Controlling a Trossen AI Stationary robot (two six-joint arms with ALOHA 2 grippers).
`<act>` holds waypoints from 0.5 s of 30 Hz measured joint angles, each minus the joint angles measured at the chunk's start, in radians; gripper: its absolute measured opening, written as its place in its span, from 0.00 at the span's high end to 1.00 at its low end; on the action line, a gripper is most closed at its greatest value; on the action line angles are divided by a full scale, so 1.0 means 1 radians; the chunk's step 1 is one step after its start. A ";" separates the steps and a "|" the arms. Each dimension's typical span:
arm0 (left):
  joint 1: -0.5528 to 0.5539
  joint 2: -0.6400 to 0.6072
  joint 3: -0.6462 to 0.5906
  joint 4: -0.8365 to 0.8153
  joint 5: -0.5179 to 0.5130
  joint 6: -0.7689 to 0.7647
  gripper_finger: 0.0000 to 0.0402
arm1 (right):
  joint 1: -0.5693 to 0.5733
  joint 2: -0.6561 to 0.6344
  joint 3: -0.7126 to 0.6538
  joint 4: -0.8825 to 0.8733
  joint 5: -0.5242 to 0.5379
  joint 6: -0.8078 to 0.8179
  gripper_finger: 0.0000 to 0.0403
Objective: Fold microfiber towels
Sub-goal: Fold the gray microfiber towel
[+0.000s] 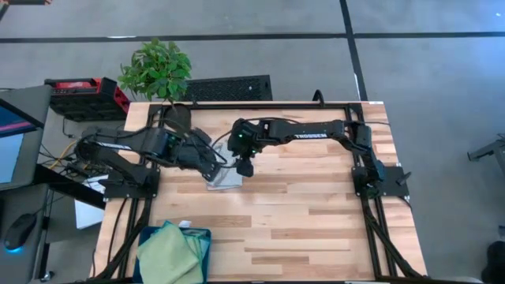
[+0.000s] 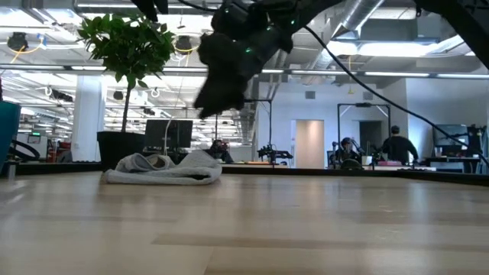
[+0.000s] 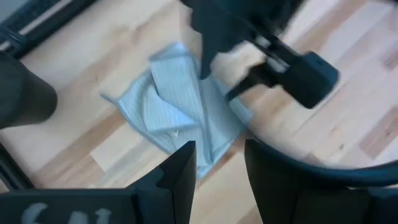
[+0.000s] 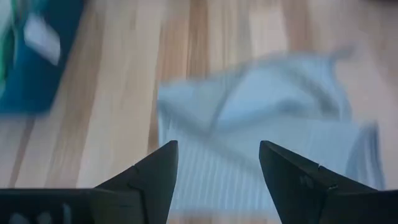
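The light blue towel (image 1: 225, 177) lies crumpled on the wooden surface (image 1: 316, 213), and both hands are right over it. The right hand (image 1: 245, 166) hangs just above the towel's edge on the side away from the plant, fingers spread wide with nothing between them; in its wrist view the two dark fingers (image 4: 155, 171) frame the blue cloth (image 4: 261, 143) below, clear of it. The left hand (image 1: 211, 168) hangs high above the towel on its plant side. Its fingers (image 3: 183, 165) are parted with a gap between them and nothing held, the towel (image 3: 180, 112) lying well below the tips.

From table height the towel (image 2: 164, 169) is a low, rumpled heap flat on the surface, with the right hand (image 2: 221, 84) hovering above it, not touching.

Well away from the towel, at the near corner of the surface, a dark teal bin (image 1: 175, 251) holds the light green towel (image 1: 166, 252), bunched and spilling over the rim. A potted plant (image 1: 156, 69) stands at the far edge, beyond the left arm. Behind the surface the room opens into a bright hall with monitors, desks and a few people (image 2: 396, 145) far off.

The blue towel is partly folded, layers overlapping unevenly, one loose corner (image 3: 106, 96) poking out. Its long axis runs roughly from the plant side toward the near edge, though the crumpling makes that hard to pin down.
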 joint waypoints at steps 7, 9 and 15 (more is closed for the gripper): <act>0.012 -0.094 0.000 0.000 -0.074 -0.017 0.67 | 0.006 -0.078 -0.002 -0.237 0.002 -0.041 0.38; 0.026 -0.109 0.000 -0.001 -0.059 0.010 0.67 | 0.006 -0.114 -0.001 -0.301 0.002 -0.040 0.38; 0.089 -0.121 0.000 -0.012 -0.033 0.134 0.67 | 0.006 -0.226 -0.001 -0.425 0.007 -0.040 0.38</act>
